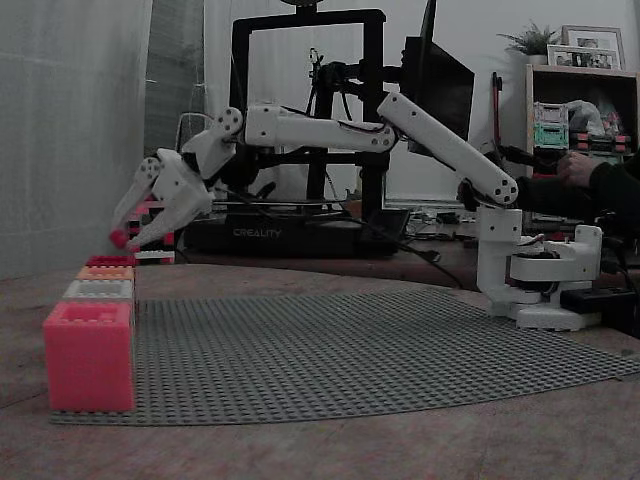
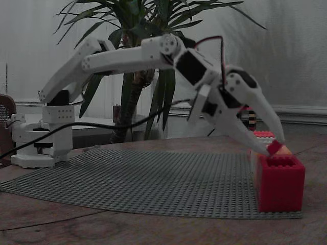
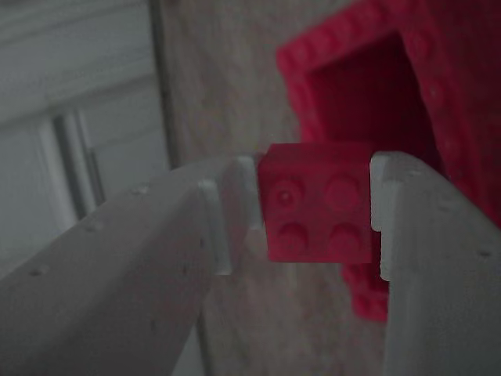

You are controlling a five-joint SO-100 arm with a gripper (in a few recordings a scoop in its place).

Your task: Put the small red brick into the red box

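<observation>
Your white arm (image 1: 330, 130) reaches across the grey studded baseplate (image 1: 350, 350) on the bench (image 1: 400, 450), from the right of one fixed view toward the row of boxes at lower left. The red box (image 2: 280, 182) sits at lower right of the other fixed view. Just above its rim, the hand (image 3: 317, 211) clamps the small red brick (image 3: 317, 202), studs facing the wrist camera, centre frame.

Home workshop: 3D printer (image 1: 305, 130), houseplant (image 2: 148, 30).
</observation>
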